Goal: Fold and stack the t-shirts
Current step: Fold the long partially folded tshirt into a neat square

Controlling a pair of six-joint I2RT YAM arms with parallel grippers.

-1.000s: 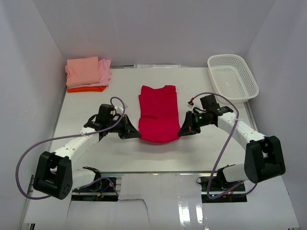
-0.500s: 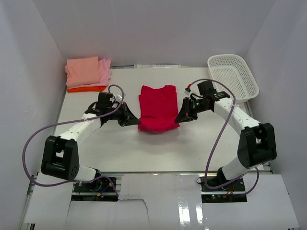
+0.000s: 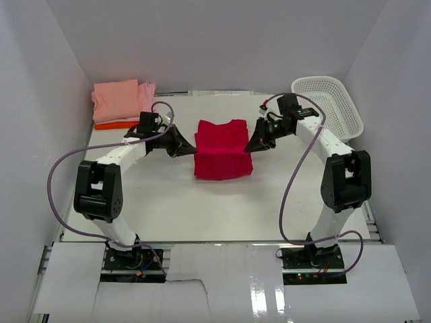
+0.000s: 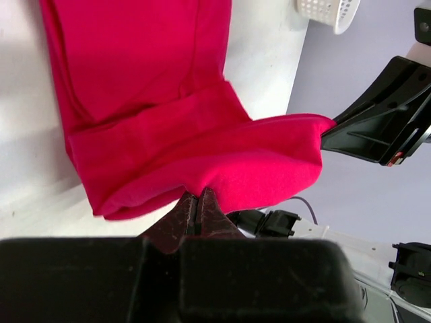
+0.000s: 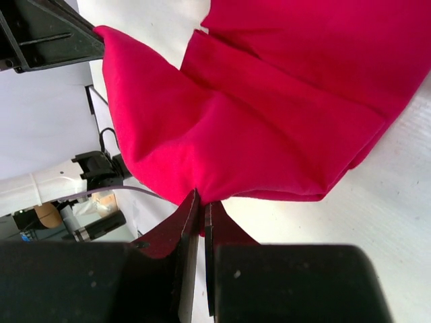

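Four t-shirts are on the white desk (image 3: 168, 202). One is a large plain crimson-red cloth t-shirt (image 3: 222, 158) in the middle of the desk. The other three are folded in a pile at the far left corner: a salmon-pink folded t-shirt (image 3: 116, 99) on top, a light pink folded t-shirt (image 3: 147, 101) showing at its right edge, and an orange folded t-shirt (image 3: 120, 125) at the bottom, with only its near edge visible.

Two pincers are at work, one on each side of the crimson shirt. The left pincer (image 3: 191, 144) is clenched on the shirt's left edge. The right pincer (image 3: 250, 146) is clenched on its right edge. Both wrist views show the fingers pinched together on a raised fold of red cloth. The part of the shirt between the pincers is doubled over, while its far part, towards the collar, lies flat on the desk.

One white plastic lattice basket (image 3: 328, 108) sits at the far right corner, apart from the shirt. The right arm's forearm runs just beside its near-left rim. The left arm's wrist is near the pile of three. Two purple-grey cables loop out from the arms, one on the left (image 3: 57, 182) and one on the right (image 3: 296, 182). Plain white walls enclose the desk on three sides.
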